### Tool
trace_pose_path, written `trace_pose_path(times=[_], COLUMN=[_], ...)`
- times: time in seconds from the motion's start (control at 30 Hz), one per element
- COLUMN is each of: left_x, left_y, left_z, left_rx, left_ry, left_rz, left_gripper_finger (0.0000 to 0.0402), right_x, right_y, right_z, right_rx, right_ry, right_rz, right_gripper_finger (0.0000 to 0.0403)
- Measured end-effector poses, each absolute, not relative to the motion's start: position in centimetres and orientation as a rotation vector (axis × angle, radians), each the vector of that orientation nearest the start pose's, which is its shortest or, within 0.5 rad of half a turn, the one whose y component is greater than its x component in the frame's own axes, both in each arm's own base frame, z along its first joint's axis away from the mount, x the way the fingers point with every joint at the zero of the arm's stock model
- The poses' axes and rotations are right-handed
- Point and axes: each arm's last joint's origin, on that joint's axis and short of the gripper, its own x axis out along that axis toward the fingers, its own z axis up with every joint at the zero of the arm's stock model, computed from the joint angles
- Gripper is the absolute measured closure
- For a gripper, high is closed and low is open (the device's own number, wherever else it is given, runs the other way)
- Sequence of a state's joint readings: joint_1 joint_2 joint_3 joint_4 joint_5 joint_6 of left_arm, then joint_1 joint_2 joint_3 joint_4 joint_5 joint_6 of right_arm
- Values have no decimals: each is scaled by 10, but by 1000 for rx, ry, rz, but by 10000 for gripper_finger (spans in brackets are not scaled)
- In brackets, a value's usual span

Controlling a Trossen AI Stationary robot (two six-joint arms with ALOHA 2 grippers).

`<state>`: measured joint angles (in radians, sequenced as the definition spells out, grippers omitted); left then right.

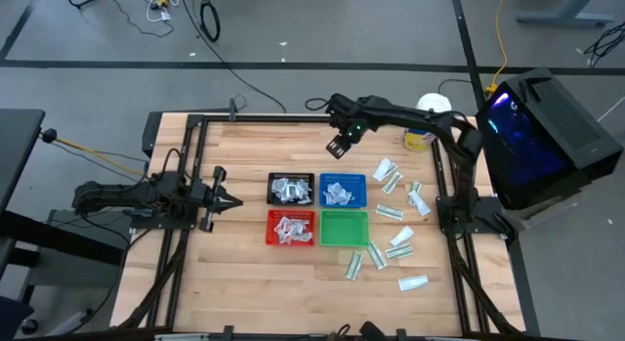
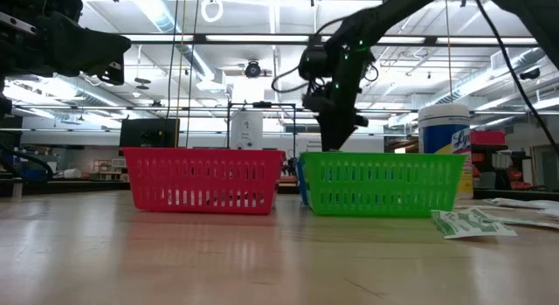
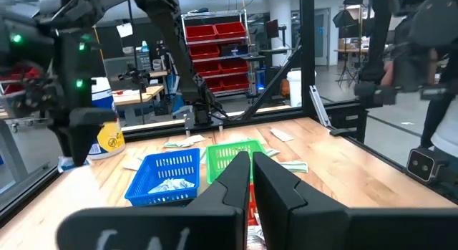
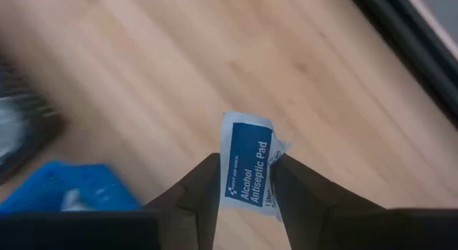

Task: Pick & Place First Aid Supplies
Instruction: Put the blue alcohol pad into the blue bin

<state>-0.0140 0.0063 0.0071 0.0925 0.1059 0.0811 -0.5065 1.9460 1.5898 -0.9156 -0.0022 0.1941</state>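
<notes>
the right pincer [image 4: 243, 180] is pinching a small alcohol pad packet [image 4: 248, 164] between its two dark fingers and is hanging in the air above the bare wood just beyond the blue tray [image 1: 343, 191], so the step in hand looks like the carry of one packet toward a tray. the wrist view is showing the blue tray's corner off to one side of the pad, not under it, so the next move is probably calling for a short travel over that tray's rim and then a release from low enough that the light packet is not fluttering out. the left pincer [image 1: 231, 200] is waiting high over the bench [image 1: 244, 273] to the left of the trays, its fingers pressed together and holding nothing. the packet is flat, thin and squarish, white with a blue printed panel, and its edge is looking slightly crumpled where the fingers are squeezing it. the four trays are stiff mesh plastic with slotted walls: the black tray [image 1: 291, 190], the blue tray and the red tray [image 1: 291, 228] are already holding crinkled white packets, while the green tray [image 1: 345, 228] is looking empty. longer narrow white-and-green packets [image 1: 391, 212] are lying scattered on the pale wood planks to the right of the trays, near a round white jar [image 1: 422, 136] with a yellow label.
</notes>
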Motion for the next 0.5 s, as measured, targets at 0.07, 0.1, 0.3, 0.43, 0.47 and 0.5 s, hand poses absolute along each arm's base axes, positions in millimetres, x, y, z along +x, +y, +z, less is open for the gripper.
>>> trace_pose_path(times=[0.07, 0.1, 0.3, 0.43, 0.47, 0.5], left_x=[97, 97, 97, 97, 97, 97], left_y=[-4, -4, -4, -4, -4, -4], left_z=[174, 174, 174, 174, 174, 174], left_rx=[85, 85, 85, 85, 85, 85], left_ry=[-98, -98, -98, -98, -98, -98], left_rz=[-116, -116, -116, -116, -116, -116], left_gripper_finger=[376, 376, 376, 376, 376, 376], right_x=[347, 348, 355, 361, 362, 363], right_y=[-184, -180, -154, -135, -130, -125], right_z=[235, 238, 251, 250, 250, 250], right_rx=[484, 482, 446, 419, 412, 404], right_ry=[1185, 1177, 1161, 1188, 1195, 1200], right_rz=[-508, -483, -405, -359, -348, -337], right_gripper_finger=[273, 273, 273, 273, 273, 273])
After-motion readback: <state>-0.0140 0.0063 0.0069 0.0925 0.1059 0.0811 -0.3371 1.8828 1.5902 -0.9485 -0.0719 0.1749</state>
